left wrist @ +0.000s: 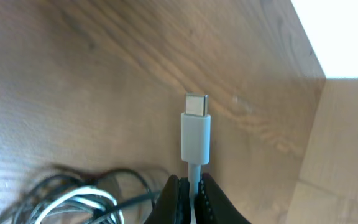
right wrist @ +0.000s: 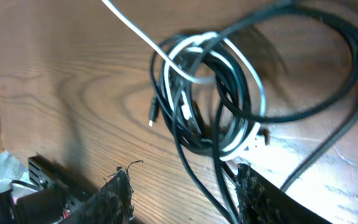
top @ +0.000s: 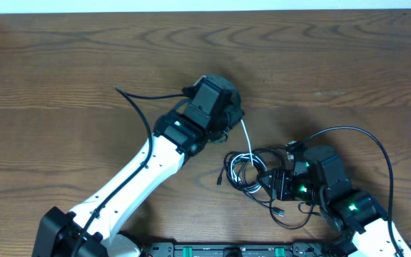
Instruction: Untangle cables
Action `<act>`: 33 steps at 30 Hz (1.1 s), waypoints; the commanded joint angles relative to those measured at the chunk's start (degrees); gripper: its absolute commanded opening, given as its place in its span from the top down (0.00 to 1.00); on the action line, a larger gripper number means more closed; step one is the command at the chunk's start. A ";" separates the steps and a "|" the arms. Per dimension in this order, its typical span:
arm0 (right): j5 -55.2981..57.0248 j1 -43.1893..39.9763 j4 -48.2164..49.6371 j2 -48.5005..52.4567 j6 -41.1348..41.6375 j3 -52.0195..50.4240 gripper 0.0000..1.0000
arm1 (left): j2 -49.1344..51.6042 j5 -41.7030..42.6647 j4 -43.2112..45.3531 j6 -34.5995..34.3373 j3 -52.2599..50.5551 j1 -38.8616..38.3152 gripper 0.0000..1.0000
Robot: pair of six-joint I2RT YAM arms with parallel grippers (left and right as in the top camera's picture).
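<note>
The cables (top: pixel 247 171) lie as a tangled coil of black cords and one white cord on the wooden table; the coil also shows in the right wrist view (right wrist: pixel 210 93). My left gripper (top: pixel 227 118) is shut on the white cord just below its white plug (left wrist: pixel 195 130), fingertips (left wrist: pixel 191 185) pinching it above the table. The white cord (top: pixel 248 139) runs from there down into the coil. My right gripper (top: pixel 280 184) is open (right wrist: pixel 185 186) at the coil's right side, with two black cords passing between its fingers. A small black plug end (right wrist: pixel 153 115) sticks out of the coil.
A thick black arm wire (top: pixel 366 135) loops above the right arm, and another (top: pixel 138 107) trails left of the left arm. The arms' base rail (top: pixel 227 251) is at the front edge. A light board (left wrist: pixel 347 149) borders the table's far side.
</note>
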 commanded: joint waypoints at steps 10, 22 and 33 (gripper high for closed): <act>4.76 0.55 -0.74 8.90 14.58 0.68 0.53 | -3.26 11.69 -9.38 22.64 0.76 1.38 0.92; 6.12 -2.47 -4.15 0.09 12.85 1.01 0.25 | 0.72 1.20 -16.13 23.74 -0.37 -8.39 0.92; 9.55 -5.46 -7.87 -9.03 12.90 1.05 0.18 | 7.74 -1.57 -13.46 27.58 -1.03 -11.85 0.47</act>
